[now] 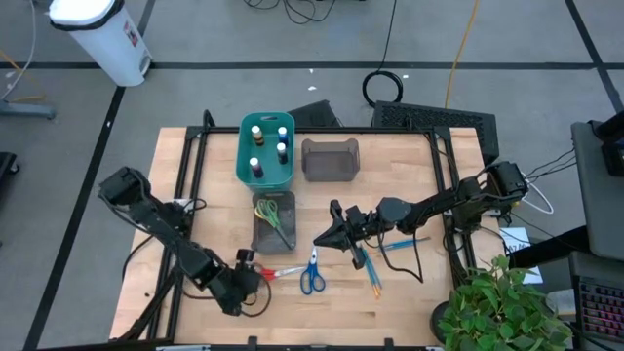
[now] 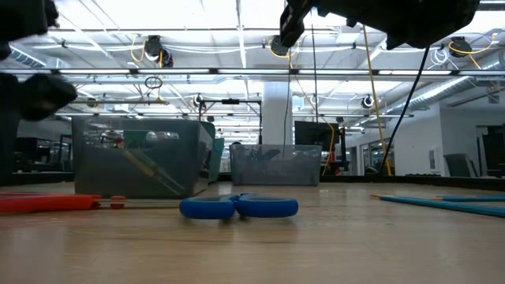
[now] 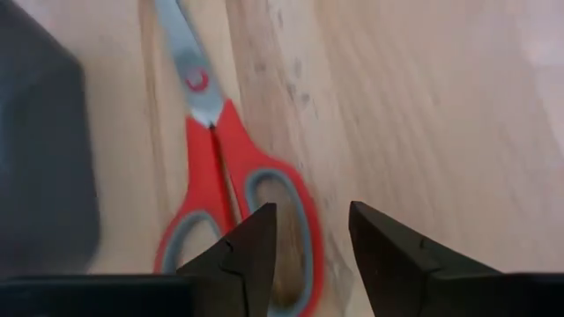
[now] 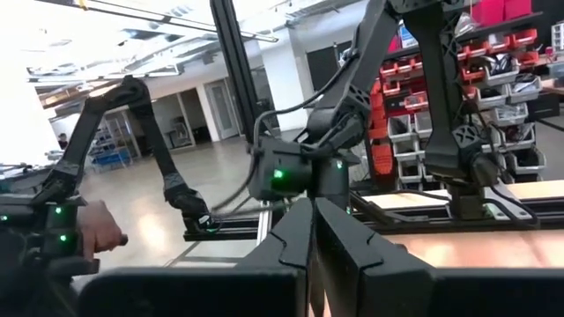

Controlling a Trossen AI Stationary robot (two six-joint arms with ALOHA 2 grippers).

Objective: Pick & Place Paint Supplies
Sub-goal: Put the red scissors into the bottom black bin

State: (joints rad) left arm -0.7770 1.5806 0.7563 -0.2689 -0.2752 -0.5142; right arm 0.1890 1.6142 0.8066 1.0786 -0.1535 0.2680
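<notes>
Scissors with red handles [image 3: 238, 189] lie flat on the wooden table [image 1: 409, 292], and my left gripper [image 3: 310, 251] hangs directly over their handle loops. Its two dark fingers [image 3: 249, 255] stand apart with a clear gap and I see nothing held between them; one finger covers a part of the nearer loop. In the high view this left gripper [image 1: 250, 277] is at the front of the table, left of centre, and the red scissors [image 1: 281, 273] point from it toward the blue scissors [image 1: 312, 277], which lie just beside them. A small grey bin [image 1: 273, 226] behind them holds the green-yellow scissors [image 1: 273, 216]. Farther back, the teal bin [image 1: 266, 150] contains several white-capped paint bottles [image 1: 256, 131], and a second grey bin [image 1: 330, 160] stands beside it. My right gripper [image 1: 324, 238] is raised near the middle of the table, its fingers [image 4: 304, 239] pressed together on nothing. Thin blue and orange brushes [image 1: 372, 273] lie on the wood under the right arm.
</notes>
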